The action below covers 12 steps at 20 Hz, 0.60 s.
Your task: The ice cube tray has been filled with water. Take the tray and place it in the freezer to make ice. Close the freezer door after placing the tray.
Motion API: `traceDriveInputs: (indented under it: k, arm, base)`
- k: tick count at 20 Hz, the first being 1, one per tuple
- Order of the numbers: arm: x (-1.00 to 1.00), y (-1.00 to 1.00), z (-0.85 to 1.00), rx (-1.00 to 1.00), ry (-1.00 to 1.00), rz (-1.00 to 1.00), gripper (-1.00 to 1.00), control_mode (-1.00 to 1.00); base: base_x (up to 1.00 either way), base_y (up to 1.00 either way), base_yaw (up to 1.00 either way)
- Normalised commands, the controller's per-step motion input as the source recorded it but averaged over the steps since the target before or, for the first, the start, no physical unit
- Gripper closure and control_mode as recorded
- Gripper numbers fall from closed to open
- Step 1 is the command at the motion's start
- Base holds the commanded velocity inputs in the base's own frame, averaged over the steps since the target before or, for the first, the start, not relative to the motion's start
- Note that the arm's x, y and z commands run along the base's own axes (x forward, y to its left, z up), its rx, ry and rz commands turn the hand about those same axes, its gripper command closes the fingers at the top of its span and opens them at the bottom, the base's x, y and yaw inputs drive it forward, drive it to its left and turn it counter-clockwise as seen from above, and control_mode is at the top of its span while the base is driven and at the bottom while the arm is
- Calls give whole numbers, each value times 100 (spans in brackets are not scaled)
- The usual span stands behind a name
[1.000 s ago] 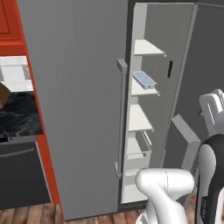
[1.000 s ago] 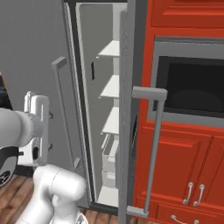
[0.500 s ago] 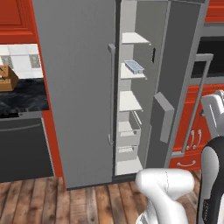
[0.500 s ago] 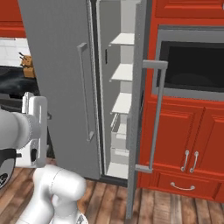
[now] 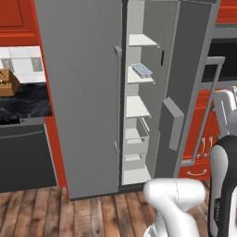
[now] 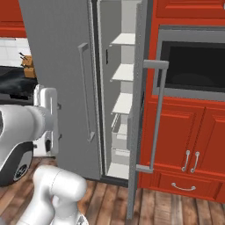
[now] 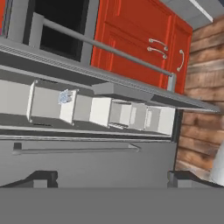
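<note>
Fingers (image 7: 43, 178) spread wide, nothing held; gripper (image 7: 111, 179) at 6 o'clock in hand view. Ice cube tray (image 5: 141, 70): pale grey w/ light-blue cells, on 2nd white shelf of freezer (image 5: 136, 106). Freezer door (image 5: 185, 83) open at 3 o'clock. Vs earlier: whole view shifted, base moved; tray same shelf.

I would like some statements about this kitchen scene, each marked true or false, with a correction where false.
1. The tray lies on a freezer shelf. True.
2. The freezer door is shut. False: it stands open.
3. The tool is open and holds nothing. True.
4. The tray lies on the lowest shelf. False: it is on the second shelf from the top.
5. Red cabinets stand right of the fridge. True.
</note>
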Motion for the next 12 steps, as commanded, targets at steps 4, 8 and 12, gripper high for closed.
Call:
traceDriveInputs:
  k: [4,8,12]
  arm:
    - [46,-57,5,0,-25,0,-100,-100]
    - [1,-64,25,0,-22,-4,-100,-100]
    - [0,-70,41,4,1,-12,-100,-100]
  base:
    - [0,0,0]
    - [0,0,0]
    - [0,0,0]
